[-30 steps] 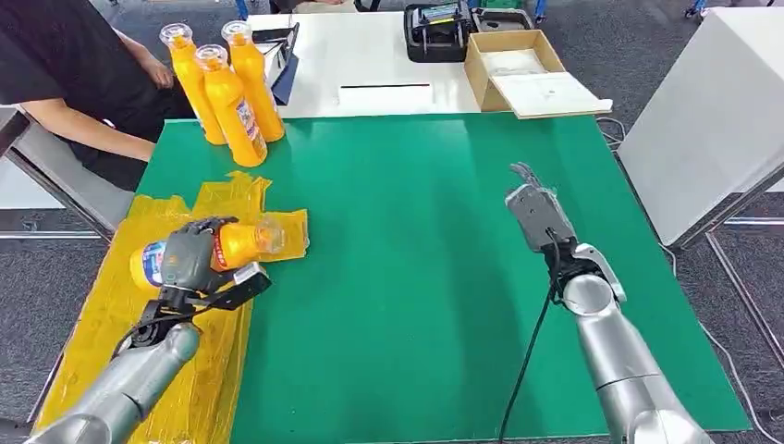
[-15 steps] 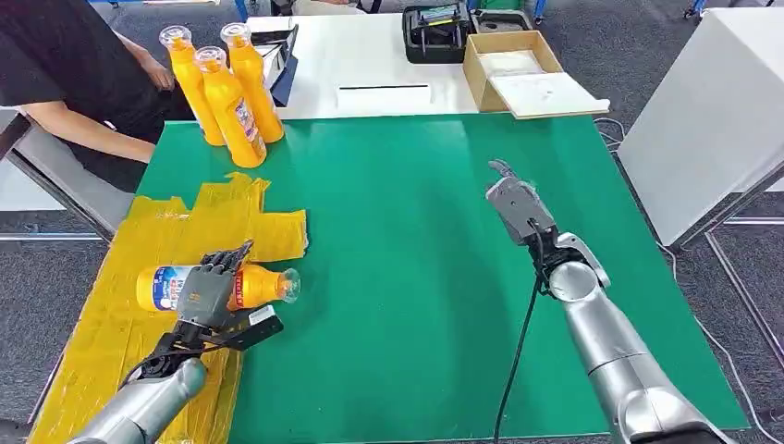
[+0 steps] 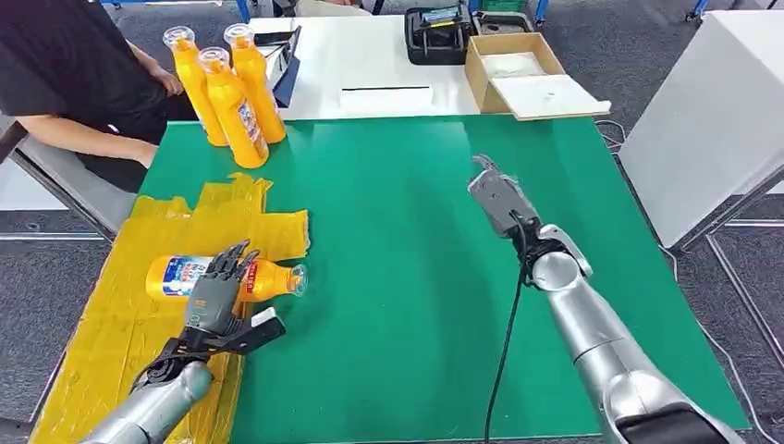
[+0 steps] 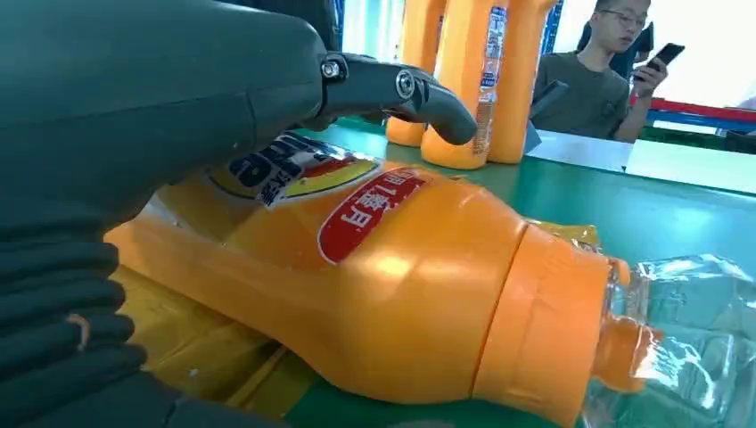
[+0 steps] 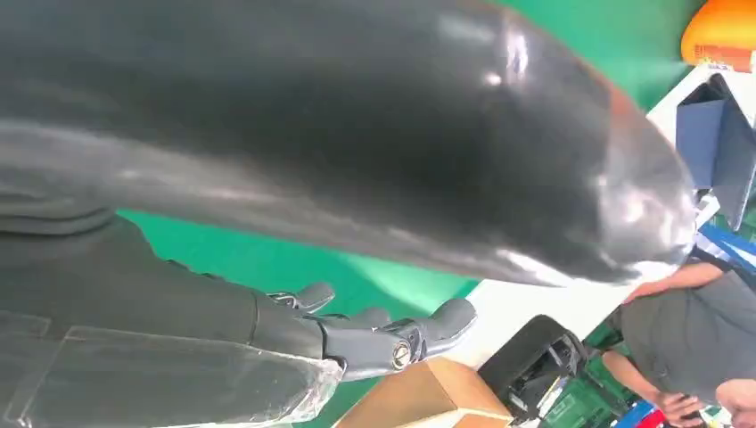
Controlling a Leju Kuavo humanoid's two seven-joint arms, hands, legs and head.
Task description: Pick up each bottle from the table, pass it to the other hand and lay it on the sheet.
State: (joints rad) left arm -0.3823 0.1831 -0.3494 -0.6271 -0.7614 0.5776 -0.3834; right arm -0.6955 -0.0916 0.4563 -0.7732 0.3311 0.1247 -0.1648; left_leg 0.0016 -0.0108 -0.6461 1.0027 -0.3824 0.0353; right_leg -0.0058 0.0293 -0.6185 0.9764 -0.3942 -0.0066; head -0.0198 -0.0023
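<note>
Head view: one bottle (image 3: 226, 278) lies on its side on the yellow sheet (image 3: 111, 324), clear cap toward the green counter (image 3: 416, 277); left hand (image 3: 214, 294) sits over it, fingers spread, gripping nothing. Left wrist view shows fingers (image 4: 419, 89) arched clear above the bottle's label. Right hand (image 3: 499, 199) hovers over mid-counter, fingers straight, holding nothing; three more bottles (image 3: 226, 92) stand at the far corner beside a seated person (image 3: 74, 83).
</note>
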